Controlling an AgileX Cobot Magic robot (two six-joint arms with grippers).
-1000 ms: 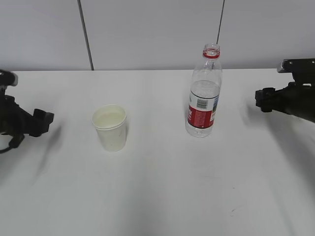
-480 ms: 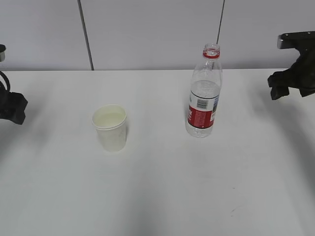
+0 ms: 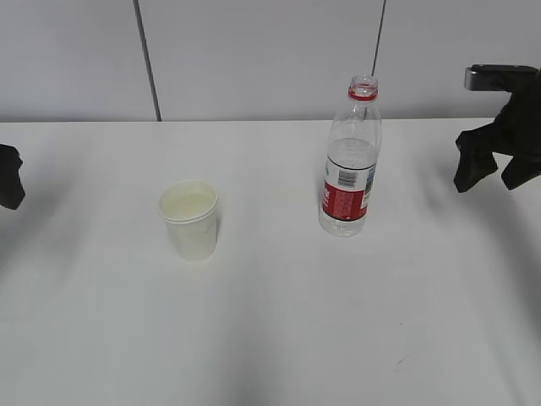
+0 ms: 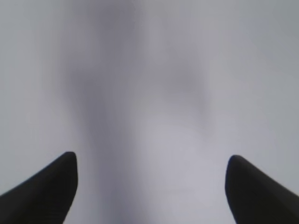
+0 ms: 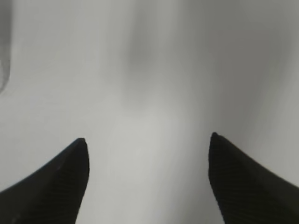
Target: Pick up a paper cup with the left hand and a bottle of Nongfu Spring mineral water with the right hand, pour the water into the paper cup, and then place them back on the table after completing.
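Paper cup point(image 3: 189, 220) and bottle point(image 3: 350, 161) both stand upright on the table point(image 3: 279, 330) in our exterior view, the cup left of centre, the uncapped bottle right of it and a little farther back, well apart. Clear water point(image 3: 352, 152) fills the bottle to about its shoulder above the red label. We see the left hand point(image 3: 10, 175) only as a dark piece at the left edge, and the right hand point(image 3: 490, 169) raised at the far right, fingers apart, clear of the bottle. From our left wrist view, the left hand point(image 4: 150, 186) shows two black fingertips spread wide over blurred white surface, holding nothing. From our right wrist view, the right hand point(image 5: 148, 179) likewise has its fingertips wide apart and empty.
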